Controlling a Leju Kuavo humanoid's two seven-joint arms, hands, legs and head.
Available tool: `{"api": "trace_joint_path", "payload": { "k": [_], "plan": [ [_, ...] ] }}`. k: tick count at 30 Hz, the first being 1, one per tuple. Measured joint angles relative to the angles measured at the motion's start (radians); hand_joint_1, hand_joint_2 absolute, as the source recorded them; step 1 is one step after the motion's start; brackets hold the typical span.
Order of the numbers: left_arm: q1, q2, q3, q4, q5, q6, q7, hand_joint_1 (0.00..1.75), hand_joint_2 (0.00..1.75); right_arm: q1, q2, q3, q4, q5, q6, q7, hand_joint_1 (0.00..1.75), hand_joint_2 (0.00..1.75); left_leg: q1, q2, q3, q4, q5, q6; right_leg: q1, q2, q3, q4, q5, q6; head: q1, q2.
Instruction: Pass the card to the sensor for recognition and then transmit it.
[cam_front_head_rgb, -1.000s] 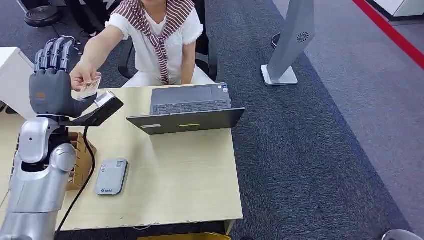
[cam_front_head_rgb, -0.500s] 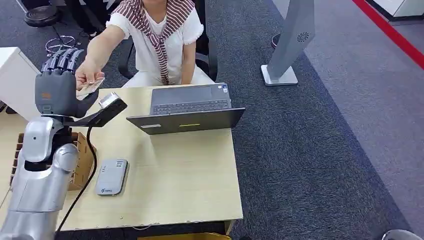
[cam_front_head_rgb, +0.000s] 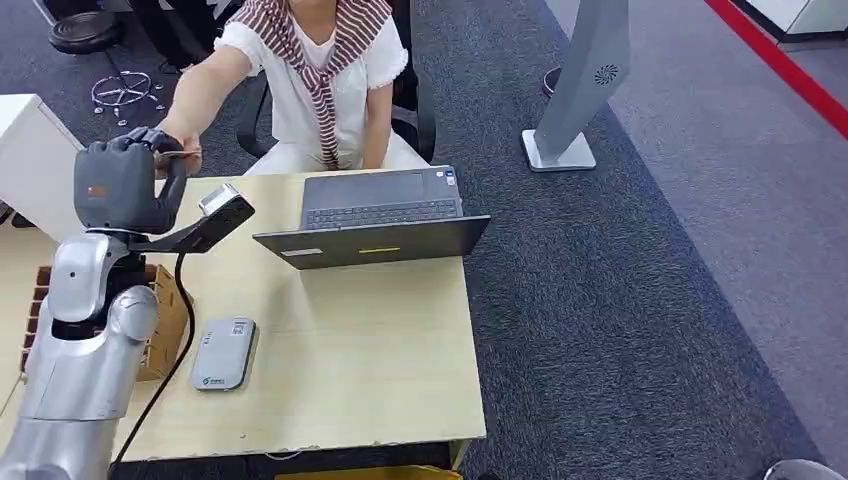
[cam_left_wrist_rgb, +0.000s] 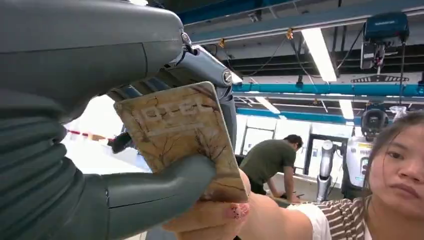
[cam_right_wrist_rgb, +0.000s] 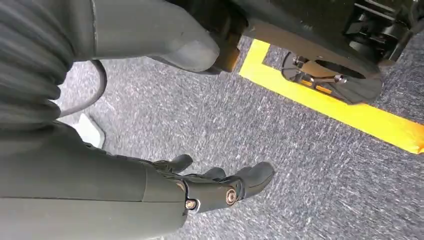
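Note:
My left hand (cam_front_head_rgb: 125, 185) is raised over the table's far left corner. Its fingers are curled around a worn beige card (cam_front_head_rgb: 172, 155). The left wrist view shows the card (cam_left_wrist_rgb: 180, 135) pinched between my thumb (cam_left_wrist_rgb: 150, 192) and my fingers. A seated person's hand (cam_front_head_rgb: 186, 150) still touches the card, its thumb (cam_left_wrist_rgb: 220, 215) under the card's lower edge. My right hand (cam_right_wrist_rgb: 215, 187) hangs beside my body above the carpet, fingers apart and holding nothing.
An open grey laptop (cam_front_head_rgb: 380, 215) sits at the back of the wooden table (cam_front_head_rgb: 370, 350). A flat grey device (cam_front_head_rgb: 222, 352) lies near the front left, beside a cardboard box (cam_front_head_rgb: 160, 320). A white cabinet (cam_front_head_rgb: 30, 150) stands left, a grey pedestal (cam_front_head_rgb: 585, 80) right.
My left hand's fingers stood upright and spread; they have now curled down around the card that the person held into my palm. The arm shifted slightly.

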Motion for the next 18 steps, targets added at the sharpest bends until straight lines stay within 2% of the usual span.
{"api": "trace_joint_path", "payload": {
  "k": [12, 16, 18],
  "plan": [
    [0.011, -0.001, 0.000, 0.023, 0.032, 0.023, -0.012, 1.75, 1.75, -0.001, -0.004, 0.023, 0.000, 0.031, 0.003, -0.009, 0.00, 1.75, 0.000, 0.000, 0.000, 0.000, 0.000, 0.000, 0.000, 0.000, 0.000, 0.000, 0.000, 0.000, 0.000, 0.000],
    [0.090, 0.003, 0.000, -0.014, 0.074, 0.084, -0.066, 1.75, 1.75, 0.000, -0.004, 0.023, 0.000, 0.029, -0.001, -0.012, 0.00, 1.75, 0.000, 0.001, 0.000, 0.000, 0.000, 0.000, -0.001, 0.000, 0.000, 0.000, 0.000, 0.000, 0.000, 0.000],
    [0.108, 0.003, 0.000, -0.024, 0.076, 0.090, -0.071, 1.75, 1.75, 0.000, -0.004, 0.023, 0.000, 0.030, -0.002, -0.012, 0.00, 1.75, 0.000, 0.000, 0.000, 0.000, 0.000, 0.000, -0.001, 0.000, 0.000, 0.000, 0.000, 0.000, 0.000, 0.000]
  ]
}}
